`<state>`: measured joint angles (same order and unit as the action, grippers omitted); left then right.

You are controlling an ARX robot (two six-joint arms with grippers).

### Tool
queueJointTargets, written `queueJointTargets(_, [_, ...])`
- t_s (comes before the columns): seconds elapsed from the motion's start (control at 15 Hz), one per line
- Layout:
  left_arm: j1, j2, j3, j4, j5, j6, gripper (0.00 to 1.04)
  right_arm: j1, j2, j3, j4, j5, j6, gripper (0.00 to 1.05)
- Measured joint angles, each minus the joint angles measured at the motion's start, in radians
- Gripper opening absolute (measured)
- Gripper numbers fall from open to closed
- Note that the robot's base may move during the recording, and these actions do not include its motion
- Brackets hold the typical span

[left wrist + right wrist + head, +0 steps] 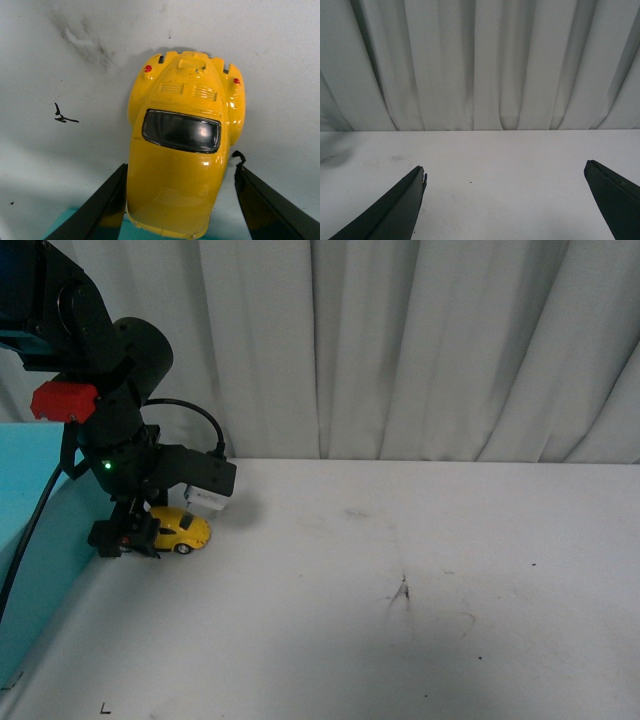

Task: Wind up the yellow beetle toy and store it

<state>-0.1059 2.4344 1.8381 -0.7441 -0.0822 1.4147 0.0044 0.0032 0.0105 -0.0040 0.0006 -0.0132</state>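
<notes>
Two fingers of the left gripper (pixel 180 170) stood apart around the yellow beetle toy (pixel 182 530), one touching its side, the other just clear. The right gripper (pixel 505 170) was spread wide and held nothing.

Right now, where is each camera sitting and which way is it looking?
Front view: fixed overhead, apart from the robot, facing forward over the white table to the curtain; left gripper shows by the yellow beetle toy.
Left wrist view: on the left wrist, looking down at the toy between both black fingers.
Right wrist view: on the right wrist, facing the curtain; open right gripper shows, empty.
Shared: front and left wrist views both see the toy.
</notes>
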Motion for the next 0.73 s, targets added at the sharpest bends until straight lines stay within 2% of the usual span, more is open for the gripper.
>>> queueJointTargets(0.07, [-0.002,0.0,0.0,0.0,0.0,-0.001,0.49,0.0,0.0,0.0,0.0,0.0,0.0,0.98])
queueJointTargets(0.13, [-0.003,0.0,0.0,-0.001,0.004,0.0,0.41,0.0,0.0,0.0,0.0,0.0,0.0,0.98])
queueJointTargets(0.27, [-0.01,-0.001,0.009,-0.017,0.056,-0.03,0.4,0.0,0.0,0.0,0.0,0.0,0.0,0.98])
queueJointTargets(0.33, [-0.019,-0.008,0.011,-0.037,0.111,-0.064,0.4,0.0,0.0,0.0,0.0,0.0,0.0,0.98])
queueJointTargets(0.47, [-0.036,-0.082,0.001,-0.063,0.301,-0.185,0.4,0.0,0.0,0.0,0.0,0.0,0.0,0.98])
queueJointTargets(0.6, [-0.005,-0.298,-0.056,0.039,0.481,-0.316,0.4,0.0,0.0,0.0,0.0,0.0,0.0,0.98])
queueJointTargets(0.66, [0.034,-0.383,-0.082,0.096,0.495,-0.371,0.4,0.0,0.0,0.0,0.0,0.0,0.0,0.98])
queueJointTargets(0.73, [0.093,-0.457,-0.107,0.166,0.459,-0.444,0.4,0.0,0.0,0.0,0.0,0.0,0.0,0.98])
